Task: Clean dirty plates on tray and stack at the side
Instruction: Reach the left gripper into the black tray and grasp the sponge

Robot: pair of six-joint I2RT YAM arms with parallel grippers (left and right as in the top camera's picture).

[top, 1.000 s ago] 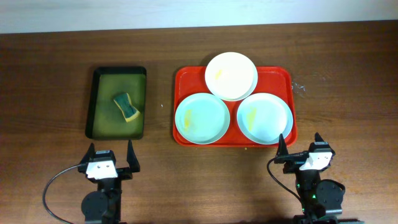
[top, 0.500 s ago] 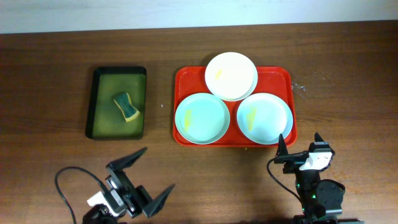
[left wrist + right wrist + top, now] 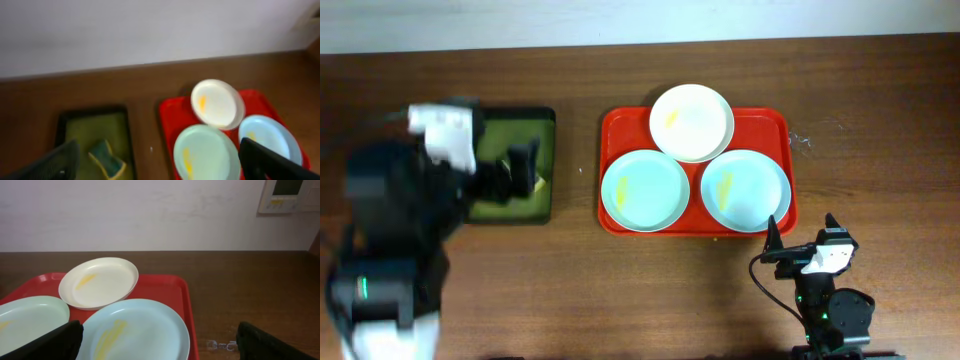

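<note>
Three plates lie on the red tray [image 3: 620, 125]: a white plate [image 3: 691, 121] at the back with a yellow smear, a pale blue plate [image 3: 645, 190] front left and a pale blue plate [image 3: 745, 189] front right, both smeared yellow. My left gripper [image 3: 515, 170], blurred, hangs open and empty over the dark green tray [image 3: 542, 120]. The left wrist view [image 3: 160, 170] shows its fingers wide apart above the sponge [image 3: 107, 160] and the left blue plate [image 3: 206, 152]. My right gripper [image 3: 801, 228] is open and empty just in front of the red tray's right corner, facing the right blue plate [image 3: 137, 330].
The dark green tray stands left of the red tray, and the left arm hides most of it in the overhead view. A small clear scrap [image 3: 803, 141] lies on the table right of the red tray. A wall runs behind the table's far edge.
My left arm has risen from the table's front edge and swung back over the dark green tray. The right arm and the plates have not moved.
</note>
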